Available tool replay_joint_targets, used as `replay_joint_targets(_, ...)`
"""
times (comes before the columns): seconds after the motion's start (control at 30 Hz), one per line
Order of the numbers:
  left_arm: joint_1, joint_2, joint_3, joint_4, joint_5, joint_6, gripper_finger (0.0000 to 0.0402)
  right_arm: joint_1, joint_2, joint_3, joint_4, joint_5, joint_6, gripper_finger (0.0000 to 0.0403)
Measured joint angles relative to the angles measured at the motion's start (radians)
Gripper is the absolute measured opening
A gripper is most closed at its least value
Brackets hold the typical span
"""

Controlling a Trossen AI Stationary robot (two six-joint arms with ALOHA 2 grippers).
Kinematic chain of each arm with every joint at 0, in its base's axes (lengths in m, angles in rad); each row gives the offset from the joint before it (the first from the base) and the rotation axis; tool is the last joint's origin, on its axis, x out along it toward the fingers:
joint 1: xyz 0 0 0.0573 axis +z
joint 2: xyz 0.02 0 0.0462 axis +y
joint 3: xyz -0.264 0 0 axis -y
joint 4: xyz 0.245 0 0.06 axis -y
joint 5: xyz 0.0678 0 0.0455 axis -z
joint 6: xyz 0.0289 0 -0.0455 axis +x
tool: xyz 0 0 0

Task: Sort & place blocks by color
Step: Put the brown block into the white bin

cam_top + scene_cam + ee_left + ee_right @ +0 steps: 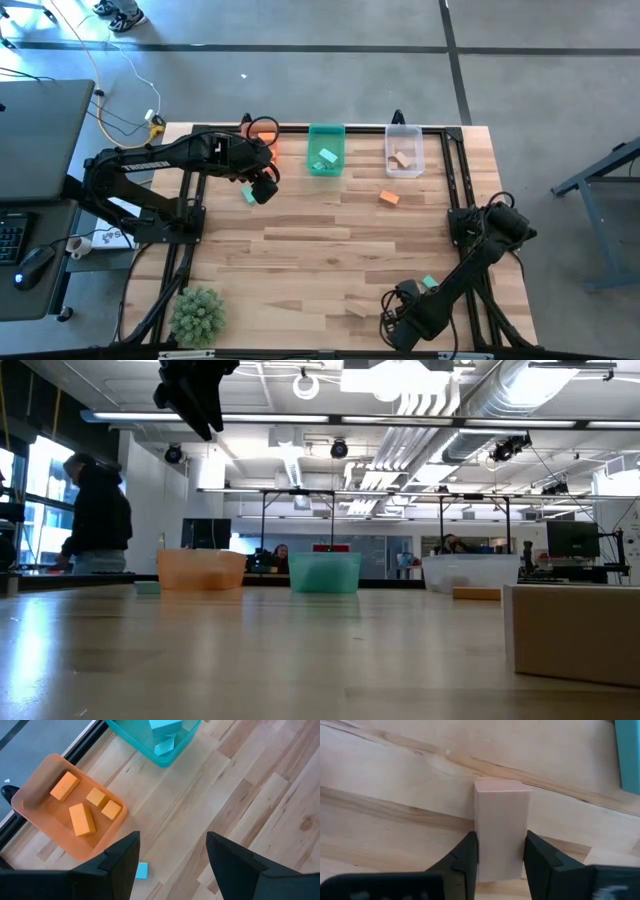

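Right gripper [501,855], at the lower middle of the frame, clamps a tan block [500,822]; lift it straight before you carry it to the clear bin [404,150].

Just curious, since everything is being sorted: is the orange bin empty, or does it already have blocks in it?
Not empty. The left wrist view shows four orange blocks lying inside the orange bin.

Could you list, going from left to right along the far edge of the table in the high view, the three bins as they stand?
Orange bin → green bin → clear bin.
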State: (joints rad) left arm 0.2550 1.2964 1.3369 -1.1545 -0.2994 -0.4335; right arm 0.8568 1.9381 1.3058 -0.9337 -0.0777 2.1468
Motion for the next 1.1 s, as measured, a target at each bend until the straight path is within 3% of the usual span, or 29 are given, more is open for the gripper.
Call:
replay_joint_targets(0.13, 0.0, 0.0, 0.0, 0.0, 0.0, 0.0, 0.0213, -0.006, 0.0, 0.003, -0.002, 0.007, 0.0, 0.0097)
replay_joint_targets(0.5, 0.0, 0.0, 0.0, 0.0, 0.001, 0.0, 0.0213, -0.041, 0.0, 0.098, -0.031, 0.239, -0.035, 0.0097)
replay_joint_targets(0.77, 0.0, 0.0, 0.0, 0.0, 0.001, 0.0, 0.0213, -0.138, -0.016, 0.12, -0.106, 0.321, -0.212, 0.0097)
replay_joint_targets(1.1, 0.0, 0.0, 0.0, 0.0, 0.001, 0.0, 0.0213, -0.303, -0.145, 0.12, -0.324, 0.419, -0.514, 0.0097)
